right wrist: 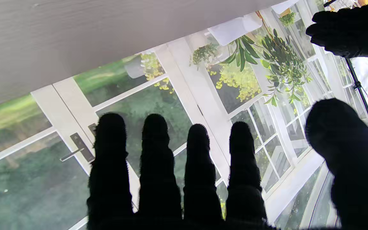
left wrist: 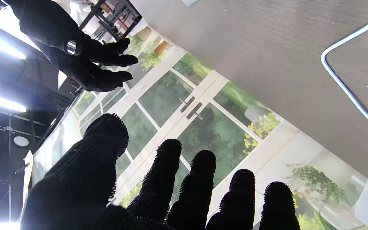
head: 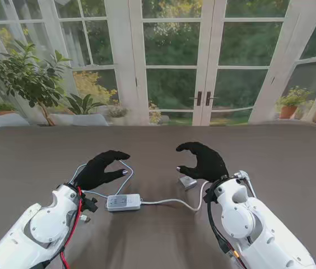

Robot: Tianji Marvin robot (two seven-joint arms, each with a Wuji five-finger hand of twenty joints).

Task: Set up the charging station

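The power strip [head: 124, 202] lies low in the frame, just left of centre, on the grey table [head: 281, 151], between my two forearms. Its white cable [head: 125, 178] loops away toward the upper left under my left hand [head: 98, 170], and another white lead [head: 172, 202] runs right toward a small grey block [head: 187, 182] — a charger or adapter, I think, though it is too small to be sure. It sits just nearer to me than my right hand [head: 203, 161].

I judge the strip to be light, rigid plastic, smooth enough to slide on the tabletop; I would take it across its short sides. The cables are soft and springy and will tug whatever they are joined to. The little block is best pinched between thumb and fingertips.

Both hands hover over the table, palms facing inward, fingers curved and spread with the thumb apart — neither is holding anything. The wrist views show my fingers [left wrist: 200, 179] extended and free, with the cable's bend [left wrist: 337, 76] on the wood nearby.
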